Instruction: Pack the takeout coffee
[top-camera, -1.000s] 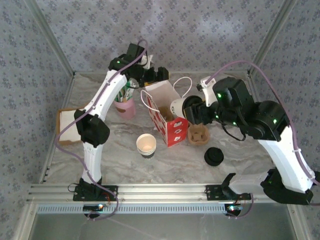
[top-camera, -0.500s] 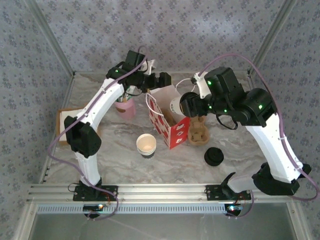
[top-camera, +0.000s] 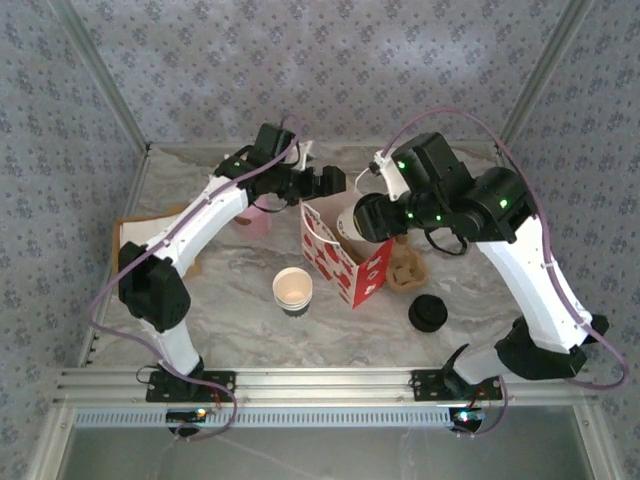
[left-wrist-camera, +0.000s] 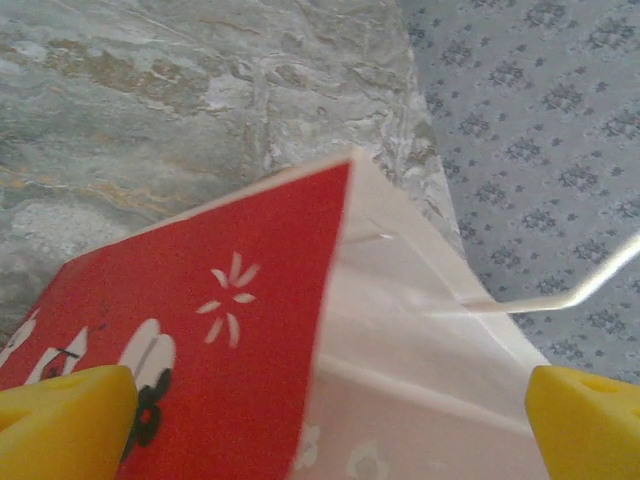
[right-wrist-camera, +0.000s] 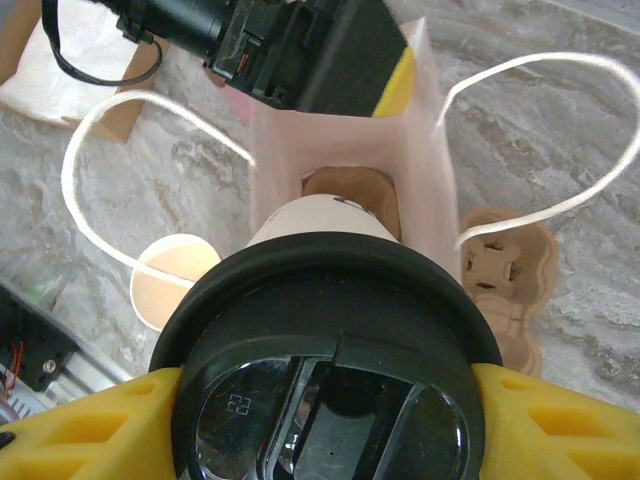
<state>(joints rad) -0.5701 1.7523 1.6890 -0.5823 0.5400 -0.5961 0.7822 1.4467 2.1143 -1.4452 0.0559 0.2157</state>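
Takeout coffee (right-wrist-camera: 325, 360): clenched at lid in right gripper (right-wrist-camera: 325, 425), bag (right-wrist-camera: 425, 130) mouth beyond jaws. Left gripper (left-wrist-camera: 320, 420) splayed, bag edge between jaws, unheld. Risk: coffee snags rim, bag topples.

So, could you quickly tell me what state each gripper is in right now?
Left gripper: open, astride the top edge of the red paper bag.
Right gripper: closed on the takeout coffee, at the bag's mouth.

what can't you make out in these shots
- Most of the paper bag's inside: right wrist view, the takeout coffee blocks it.
- Pink cup: top view, the left arm covers its upper part.
- Whether the left gripper touches the bag: left wrist view, fingers cut off by the bottom edge.
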